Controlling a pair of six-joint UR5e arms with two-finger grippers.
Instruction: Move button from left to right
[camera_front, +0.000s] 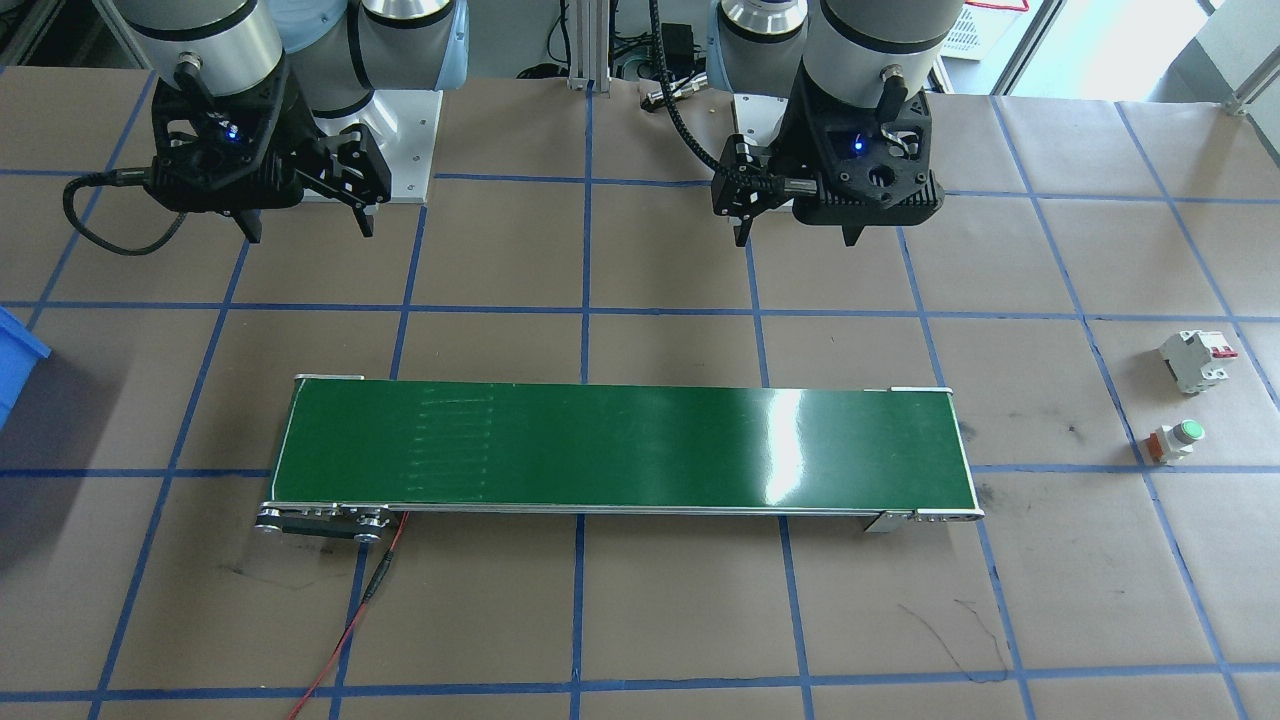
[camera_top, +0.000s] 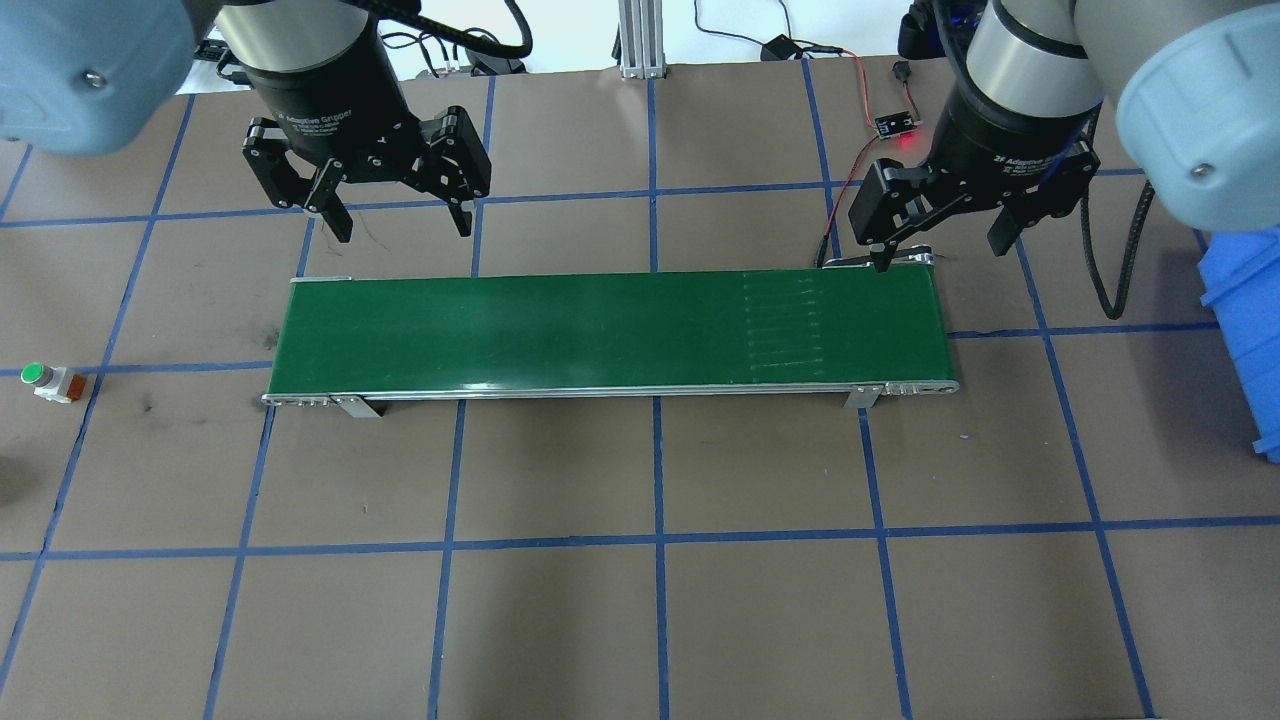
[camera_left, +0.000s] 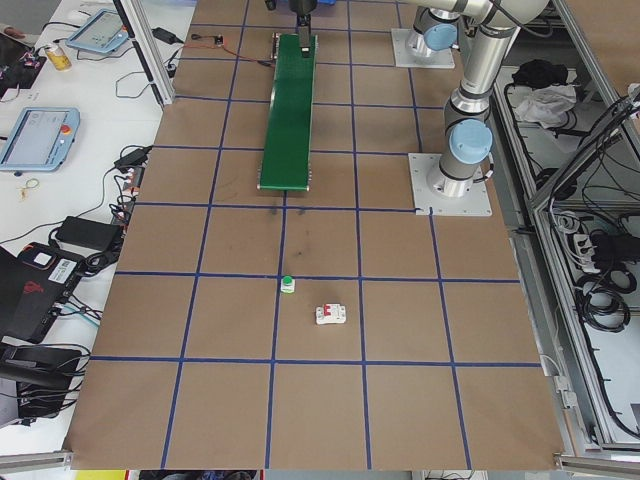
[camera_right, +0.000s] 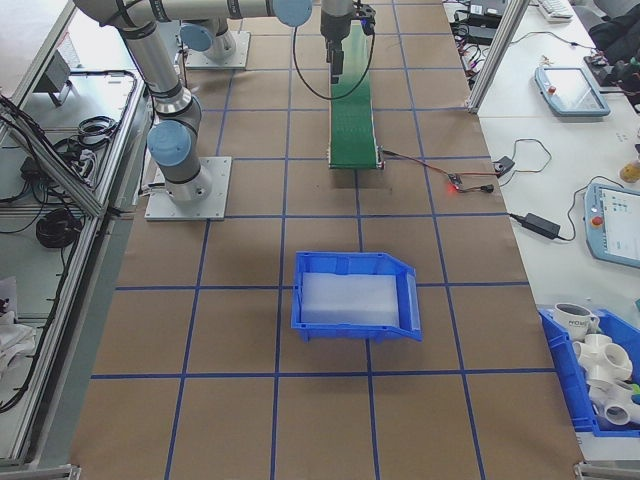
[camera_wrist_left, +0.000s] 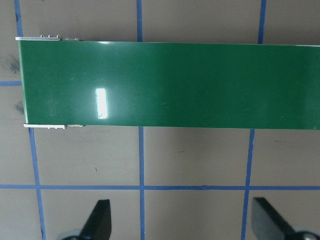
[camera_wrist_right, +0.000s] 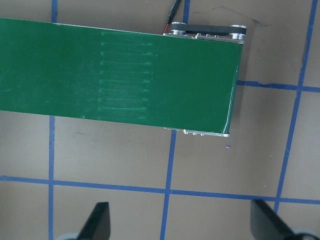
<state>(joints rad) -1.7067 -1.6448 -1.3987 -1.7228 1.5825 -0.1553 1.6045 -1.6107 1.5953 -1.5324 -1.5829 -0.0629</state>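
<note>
White foam inside blue bin (camera_right: 355, 296), button (camera_top: 52, 380) far left.

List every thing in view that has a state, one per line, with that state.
button: upright on the table, left of the belt, untouched.
circuit breaker: lying on the table beside the button, apart from it.
conveyor belt: nothing on it.
left gripper: open, holding nothing.
right gripper: open, holding nothing.
blue bin: upright on the table, white foam in it.

Green-capped button (camera_front: 1176, 440), green belt (camera_top: 600, 330), blue-gridded brown table (camera_top: 760, 620).
</note>
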